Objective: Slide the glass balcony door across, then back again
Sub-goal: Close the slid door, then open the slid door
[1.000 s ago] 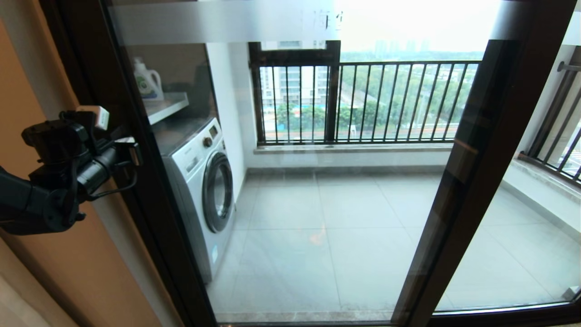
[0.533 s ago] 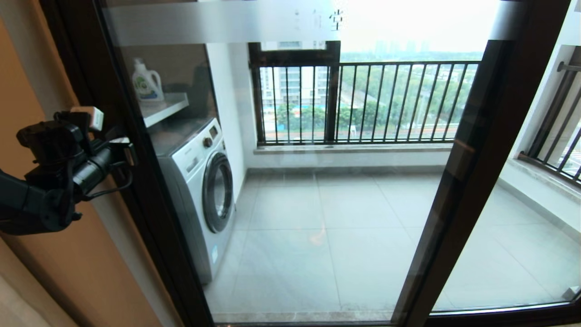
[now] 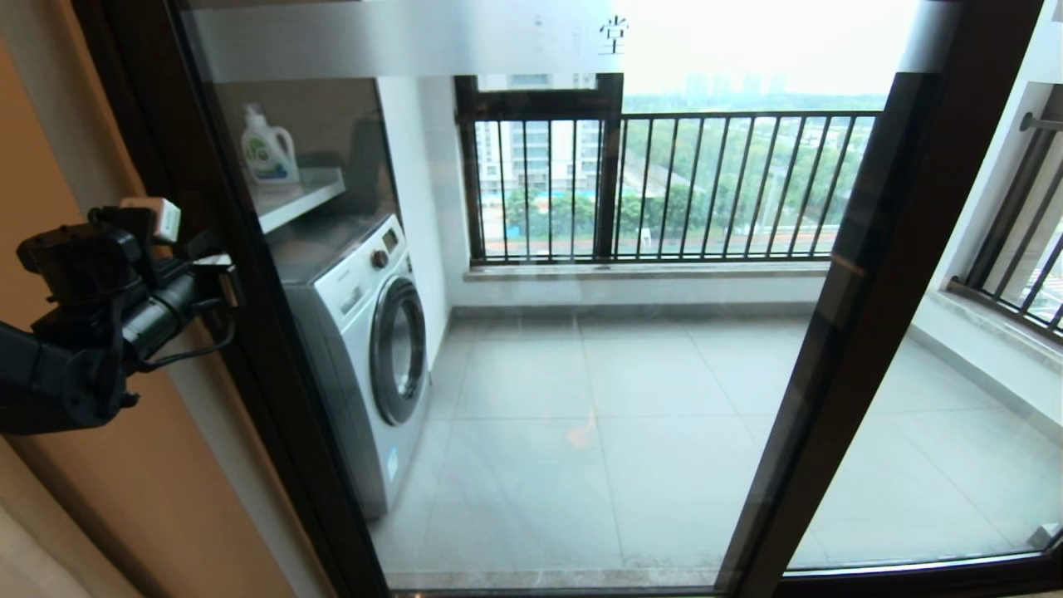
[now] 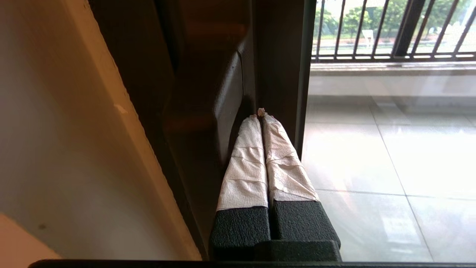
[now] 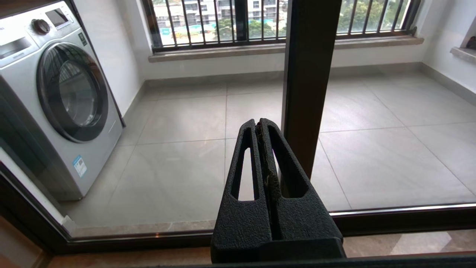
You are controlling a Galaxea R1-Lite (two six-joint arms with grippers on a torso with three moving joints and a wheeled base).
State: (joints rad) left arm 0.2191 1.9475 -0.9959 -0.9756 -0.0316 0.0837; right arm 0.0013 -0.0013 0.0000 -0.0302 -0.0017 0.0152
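The glass balcony door [image 3: 274,390] fills the head view, with its dark brown left stile beside the orange wall and a frosted strip [image 3: 399,37] with a character across the top. My left gripper [image 3: 224,276] is at that stile at mid height. In the left wrist view the left gripper [image 4: 261,112] is shut, its white-taped fingers [image 4: 245,163] wedged between the black bar handle [image 4: 227,108] and the door frame [image 4: 279,67], holding nothing. My right gripper [image 5: 258,123] is shut and empty, low, in front of a dark upright stile [image 5: 310,67]. It is out of the head view.
Behind the glass stand a washing machine [image 3: 369,332], a shelf with a detergent bottle [image 3: 267,148], and the outer window with black railing bars [image 3: 664,187]. An orange wall [image 3: 124,498] lies left of the door. A second dark stile [image 3: 864,316] crosses at the right.
The door's left stile and my left arm have both shifted a little to the left. The character on the frosted strip now shows more clearly.
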